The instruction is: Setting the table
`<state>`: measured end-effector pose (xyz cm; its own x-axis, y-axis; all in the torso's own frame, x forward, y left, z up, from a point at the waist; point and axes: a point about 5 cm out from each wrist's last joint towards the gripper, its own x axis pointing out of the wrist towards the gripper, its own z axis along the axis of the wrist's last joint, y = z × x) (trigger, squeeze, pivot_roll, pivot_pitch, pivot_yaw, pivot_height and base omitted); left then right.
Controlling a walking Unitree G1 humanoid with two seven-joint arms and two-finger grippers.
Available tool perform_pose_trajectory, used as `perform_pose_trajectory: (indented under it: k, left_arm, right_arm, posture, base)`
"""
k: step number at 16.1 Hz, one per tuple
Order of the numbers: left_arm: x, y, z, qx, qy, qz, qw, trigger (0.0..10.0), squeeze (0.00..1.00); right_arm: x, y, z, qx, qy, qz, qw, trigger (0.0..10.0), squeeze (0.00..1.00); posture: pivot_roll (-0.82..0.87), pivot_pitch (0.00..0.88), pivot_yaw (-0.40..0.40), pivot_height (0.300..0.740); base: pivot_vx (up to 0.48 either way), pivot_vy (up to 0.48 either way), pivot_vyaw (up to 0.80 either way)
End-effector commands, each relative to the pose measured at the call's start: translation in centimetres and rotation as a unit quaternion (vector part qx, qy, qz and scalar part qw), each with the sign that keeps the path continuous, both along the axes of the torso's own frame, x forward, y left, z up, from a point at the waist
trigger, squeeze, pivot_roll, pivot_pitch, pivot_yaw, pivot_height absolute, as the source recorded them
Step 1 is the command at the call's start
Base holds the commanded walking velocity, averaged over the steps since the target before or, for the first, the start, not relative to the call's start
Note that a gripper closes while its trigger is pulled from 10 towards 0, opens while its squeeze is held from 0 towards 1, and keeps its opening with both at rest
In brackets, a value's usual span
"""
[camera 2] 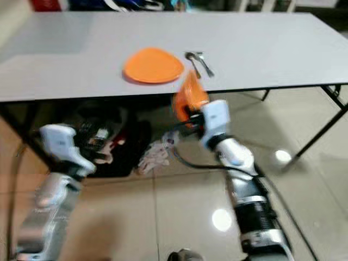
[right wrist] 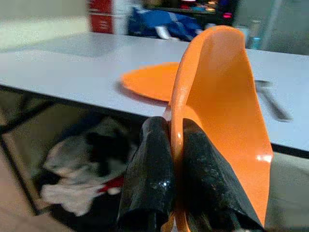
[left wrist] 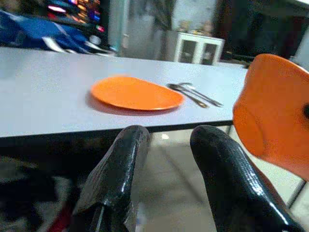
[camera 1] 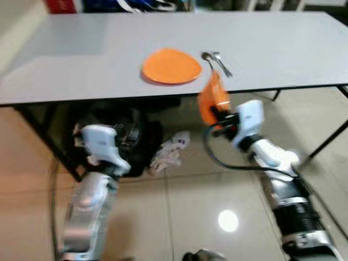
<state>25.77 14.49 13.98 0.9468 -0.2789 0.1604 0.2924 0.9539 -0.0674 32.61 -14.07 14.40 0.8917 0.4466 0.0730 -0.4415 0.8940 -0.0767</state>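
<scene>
An orange plate (camera 1: 171, 66) lies on the grey table (camera 1: 81, 60) near its front edge, with a spoon and fork (camera 1: 216, 62) just to its right. My right gripper (right wrist: 173, 159) is shut on the rim of an orange bowl (camera 1: 212, 99), held on edge in front of the table's edge, below the cutlery. The bowl (right wrist: 222, 111) stands tall in the right wrist view. My left gripper (left wrist: 164, 164) is open and holds nothing, low in front of the table; its wrist view looks across to the plate (left wrist: 136, 93).
Dark bags and crumpled cloth (camera 1: 168, 152) lie on the tiled floor under the table. Black table legs (camera 1: 326, 142) slant down at the right. Blue bags (right wrist: 159, 26) and a red object sit behind the table's far edge.
</scene>
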Motion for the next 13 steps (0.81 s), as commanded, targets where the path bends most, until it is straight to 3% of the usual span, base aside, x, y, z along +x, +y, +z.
perform_pose_trajectory:
  k: [1, 4, 7, 9, 13]
  left_arm:
    - [0.0, 0.6, 0.8, 0.007, -0.014, 0.008, 1.0, 10.0, 0.0]
    - [0.0, 0.4, 2.0, 0.006, -0.033, 0.002, 0.999, 10.0, 0.0]
    - [0.3, 0.0, 3.5, 0.005, -0.057, -0.004, 0.998, 10.0, 0.0]
    - [0.3, 0.0, 4.1, 0.004, -0.065, -0.004, 0.998, 10.0, 0.0]
    - [0.2, -0.1, 4.3, 0.008, -0.066, -0.008, 0.998, 10.0, 0.0]
  right_arm:
    - [0.2, 1.0, 2.5, 0.012, -0.057, 0.019, 0.998, 10.0, 0.0]
    - [0.4, 0.9, 6.1, 0.029, -0.125, 0.016, 0.992, 10.0, 0.0]
    - [0.6, 1.2, 8.9, 0.028, -0.169, 0.02, 0.985, 10.0, 0.0]
    - [0.5, 1.7, 9.3, -0.03, -0.191, 0.028, 0.981, 10.0, 0.0]
    - [1.1, 2.8, 7.4, -0.238, -0.195, 0.039, 0.951, 10.0, 0.0]
  posture:
    - [-0.1, 0.089, -0.028, 0.74]
    - [-0.1, 0.091, -0.027, 0.74]
    - [-0.1, 0.089, -0.03, 0.74]
    - [-0.1, 0.09, -0.033, 0.74]
    - [-0.1, 0.088, -0.039, 0.74]
  base:
    - [0.48, 0.0, 0.0]
    - [0.48, 0.0, 0.53]
    - [0.48, 0.0, 0.0]
    - [0.48, 0.0, 0.0]
    - [0.48, 0.0, 0.0]
